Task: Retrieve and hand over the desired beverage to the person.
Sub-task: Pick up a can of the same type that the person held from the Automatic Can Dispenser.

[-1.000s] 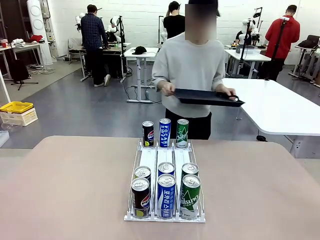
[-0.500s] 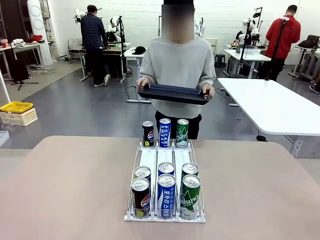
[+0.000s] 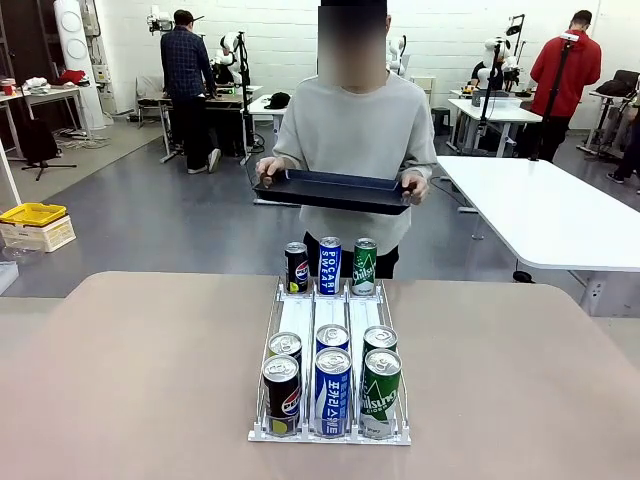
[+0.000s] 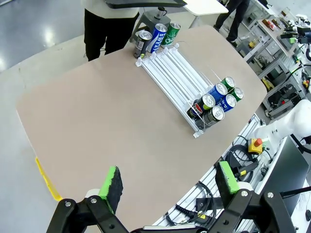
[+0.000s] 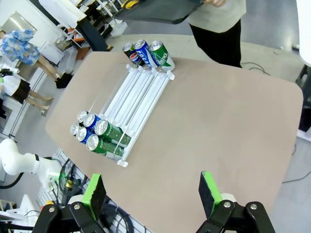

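Cans look stiff, slick, probably lightish, so grab mid-body; left gripper and right gripper both wide apart, empty

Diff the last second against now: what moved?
The person stepped toward the robot's left and now stands squarely behind the can rack. The black tray swung from off to the right to level in front of the chest, held at both ends. The nine cans, the can rack and the table are unchanged.
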Controlling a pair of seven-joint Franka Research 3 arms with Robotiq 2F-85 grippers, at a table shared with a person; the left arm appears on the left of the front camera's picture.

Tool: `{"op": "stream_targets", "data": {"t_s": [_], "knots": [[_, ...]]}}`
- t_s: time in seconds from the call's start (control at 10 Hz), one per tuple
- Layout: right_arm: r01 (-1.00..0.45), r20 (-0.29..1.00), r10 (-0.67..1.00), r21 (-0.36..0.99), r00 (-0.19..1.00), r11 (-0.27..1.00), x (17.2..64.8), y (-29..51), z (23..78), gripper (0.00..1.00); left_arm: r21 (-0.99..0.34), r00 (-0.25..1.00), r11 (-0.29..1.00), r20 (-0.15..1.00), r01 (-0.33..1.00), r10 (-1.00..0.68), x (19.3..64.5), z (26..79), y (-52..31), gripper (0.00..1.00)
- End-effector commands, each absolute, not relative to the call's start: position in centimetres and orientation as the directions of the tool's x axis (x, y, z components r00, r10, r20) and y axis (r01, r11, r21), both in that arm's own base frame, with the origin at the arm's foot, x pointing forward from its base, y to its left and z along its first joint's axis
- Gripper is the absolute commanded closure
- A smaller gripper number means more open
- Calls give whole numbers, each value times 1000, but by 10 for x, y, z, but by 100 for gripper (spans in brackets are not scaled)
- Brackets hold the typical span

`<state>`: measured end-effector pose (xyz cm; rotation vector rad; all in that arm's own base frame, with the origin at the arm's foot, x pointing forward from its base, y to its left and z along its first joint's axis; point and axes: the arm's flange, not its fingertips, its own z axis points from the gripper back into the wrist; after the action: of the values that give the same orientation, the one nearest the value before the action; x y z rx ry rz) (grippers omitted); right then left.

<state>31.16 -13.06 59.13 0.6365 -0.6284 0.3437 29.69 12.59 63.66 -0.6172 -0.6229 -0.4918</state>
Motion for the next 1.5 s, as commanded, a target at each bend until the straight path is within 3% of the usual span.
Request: {"op": "stream_targets", "data": {"t_s": [0.0,1.4], "knots": [[-497,649,107,455,753,739,314,-132,591,0,-367,694,703,676,609,-248,297,638,128,0],[-497,649,107,455,753,739,314,-132,591,0,-367,694,703,676,609,-248,297,638,128,0]]}}
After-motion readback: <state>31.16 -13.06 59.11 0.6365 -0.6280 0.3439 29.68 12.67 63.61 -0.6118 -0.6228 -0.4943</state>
